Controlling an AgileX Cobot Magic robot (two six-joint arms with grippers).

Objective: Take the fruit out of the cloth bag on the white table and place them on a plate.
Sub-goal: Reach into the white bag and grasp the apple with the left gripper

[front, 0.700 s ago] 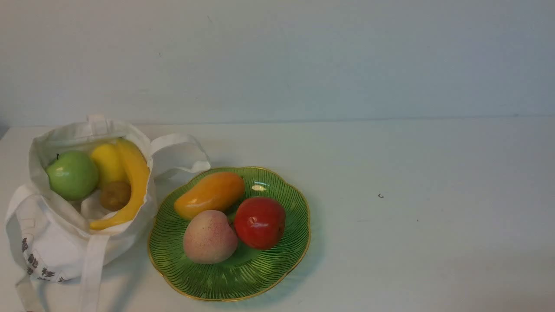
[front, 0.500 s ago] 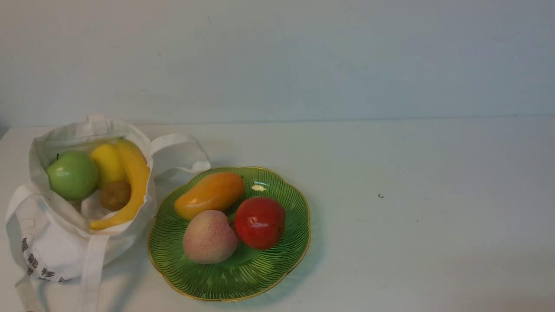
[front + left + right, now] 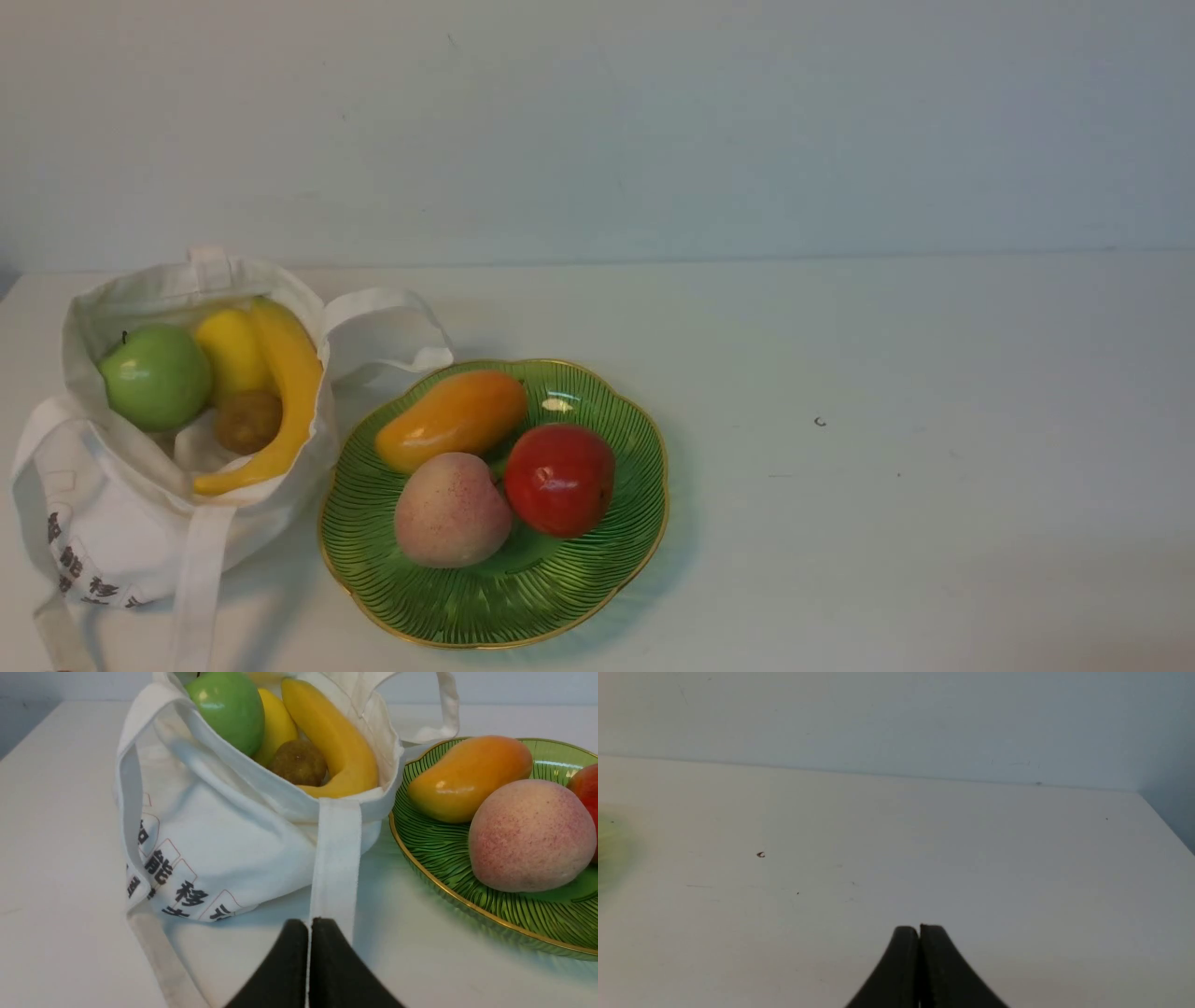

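The white cloth bag stands open at the left of the white table. Inside it lie a green apple, a yellow lemon, a long banana and a brown kiwi. To its right, the green gold-rimmed plate holds a mango, a peach and a red apple. Neither arm shows in the front view. My left gripper is shut and empty, low over the table in front of the bag. My right gripper is shut over bare tabletop.
A pale wall runs along the table's back edge. One bag strap loops toward the plate and another hangs down the bag's front. A small dark speck marks the tabletop right of the plate.
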